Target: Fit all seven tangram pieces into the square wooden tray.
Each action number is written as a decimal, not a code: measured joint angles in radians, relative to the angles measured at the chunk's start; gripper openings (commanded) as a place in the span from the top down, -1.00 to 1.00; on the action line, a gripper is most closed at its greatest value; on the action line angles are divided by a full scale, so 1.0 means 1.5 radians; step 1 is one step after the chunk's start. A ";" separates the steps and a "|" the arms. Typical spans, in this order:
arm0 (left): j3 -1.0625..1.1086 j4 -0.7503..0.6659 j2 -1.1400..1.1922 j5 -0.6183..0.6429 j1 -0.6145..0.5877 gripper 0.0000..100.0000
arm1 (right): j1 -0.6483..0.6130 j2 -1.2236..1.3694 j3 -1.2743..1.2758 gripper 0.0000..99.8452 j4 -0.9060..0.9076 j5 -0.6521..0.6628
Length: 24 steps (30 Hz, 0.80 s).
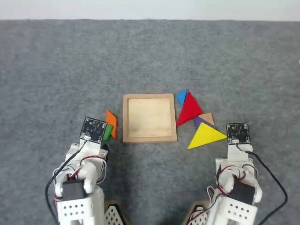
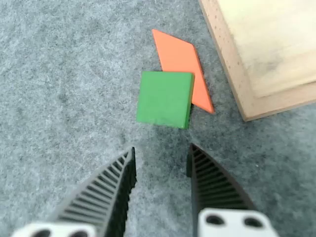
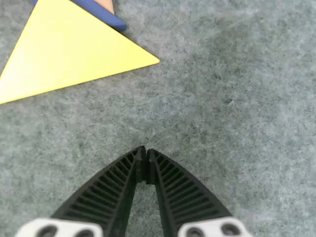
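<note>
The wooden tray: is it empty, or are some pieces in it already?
Empty. The wooden tray shows bare wood inside; the green square and orange piece lie beside it, the yellow triangle on the other side.

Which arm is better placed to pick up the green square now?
Left. The left gripper is open, with the green square just ahead of it. The right gripper is shut, near the yellow triangle, across the tray from that piece.
</note>
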 measured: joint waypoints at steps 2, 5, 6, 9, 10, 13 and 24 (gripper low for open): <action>0.000 0.000 0.000 0.000 0.000 0.66 | 0.000 0.000 0.000 0.98 0.000 0.000; 0.000 0.000 0.000 0.000 0.000 0.66 | 0.000 0.000 0.000 0.98 0.000 0.000; 0.000 0.000 0.000 0.000 0.000 0.66 | 0.000 0.000 0.000 0.98 0.000 0.000; 0.000 0.000 0.000 0.000 0.000 0.66 | 0.000 0.000 0.000 0.98 0.000 0.000; 0.000 0.000 0.000 0.000 0.000 0.66 | 0.000 0.000 0.000 0.98 0.000 0.000; 0.000 0.000 0.000 0.000 0.000 0.66 | 0.000 0.000 0.000 0.98 0.000 0.000; 0.000 0.000 0.000 0.000 0.000 0.66 | -0.121 0.000 0.000 0.98 0.000 0.000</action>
